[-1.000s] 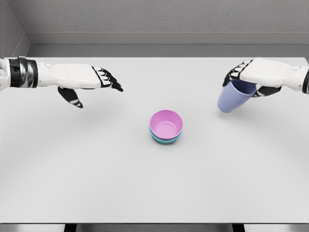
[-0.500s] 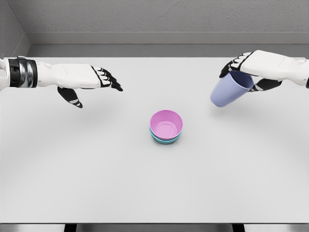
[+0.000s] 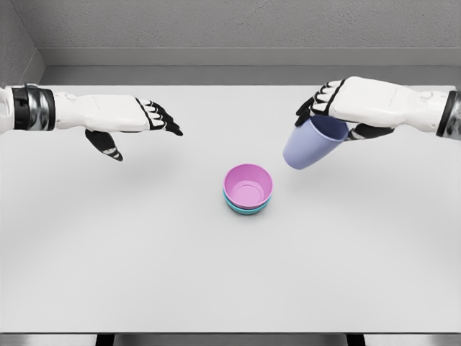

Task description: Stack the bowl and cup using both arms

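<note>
A pink bowl [image 3: 248, 185] sits nested in a teal bowl [image 3: 247, 209] at the middle of the white table [image 3: 144, 245]. My right hand [image 3: 333, 109] is shut on a lavender cup [image 3: 310, 143], which hangs tilted in the air, up and to the right of the bowls. My left hand [image 3: 140, 124] hovers over the table's left side with its fingers stretched out flat and its thumb hanging down, holding nothing.
A grey wall [image 3: 230, 32] runs behind the table's far edge. The table's near edge [image 3: 230, 333] lies along the bottom of the view.
My right hand has carried the cup leftwards and slightly up, closer to the stacked bowls. My left hand has stayed where it was.
</note>
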You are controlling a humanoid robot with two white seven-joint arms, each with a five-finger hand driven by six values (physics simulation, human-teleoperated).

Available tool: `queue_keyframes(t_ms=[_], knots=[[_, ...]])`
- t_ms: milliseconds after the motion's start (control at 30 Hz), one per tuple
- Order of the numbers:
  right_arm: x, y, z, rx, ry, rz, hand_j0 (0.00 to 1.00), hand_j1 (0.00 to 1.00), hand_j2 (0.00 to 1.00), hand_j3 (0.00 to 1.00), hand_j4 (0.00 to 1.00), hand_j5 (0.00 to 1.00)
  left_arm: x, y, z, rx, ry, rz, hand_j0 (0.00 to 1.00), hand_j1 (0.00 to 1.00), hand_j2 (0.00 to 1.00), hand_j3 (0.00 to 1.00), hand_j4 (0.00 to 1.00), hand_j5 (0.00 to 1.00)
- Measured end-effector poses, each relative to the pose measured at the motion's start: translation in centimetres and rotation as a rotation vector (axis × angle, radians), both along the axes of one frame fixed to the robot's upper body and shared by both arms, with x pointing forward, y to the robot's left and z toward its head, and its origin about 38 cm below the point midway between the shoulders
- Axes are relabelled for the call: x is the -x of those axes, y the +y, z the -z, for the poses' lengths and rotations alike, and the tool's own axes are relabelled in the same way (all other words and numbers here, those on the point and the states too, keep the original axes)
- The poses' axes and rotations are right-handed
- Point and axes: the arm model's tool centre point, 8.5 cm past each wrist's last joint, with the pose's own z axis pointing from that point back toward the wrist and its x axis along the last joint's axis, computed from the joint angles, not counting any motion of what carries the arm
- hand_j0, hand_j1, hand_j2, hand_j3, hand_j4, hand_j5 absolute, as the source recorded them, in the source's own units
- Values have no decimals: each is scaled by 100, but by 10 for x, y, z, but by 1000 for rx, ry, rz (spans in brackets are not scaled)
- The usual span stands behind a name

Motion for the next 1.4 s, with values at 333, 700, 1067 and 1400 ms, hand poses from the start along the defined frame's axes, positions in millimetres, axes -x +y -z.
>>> queue_keyframes(t_ms=[333,700,1067,1400], knots=[[12,43,-3,5,-21,-126,71,71,71,71,71,71,0,0,-1,0,-1,0,100,100,100,100,100,100],[16,79,5,-5,-3,-217,71,71,71,71,71,71,0,0,0,0,0,0,100,100,100,100,100,100],[15,85,15,-3,16,-224,71,71,71,71,71,71,0,0,0,0,0,0,100,100,100,100,100,100],[10,80,23,15,25,-196,71,71,71,71,71,71,0,0,0,1,0,0,100,100,100,100,100,100]])
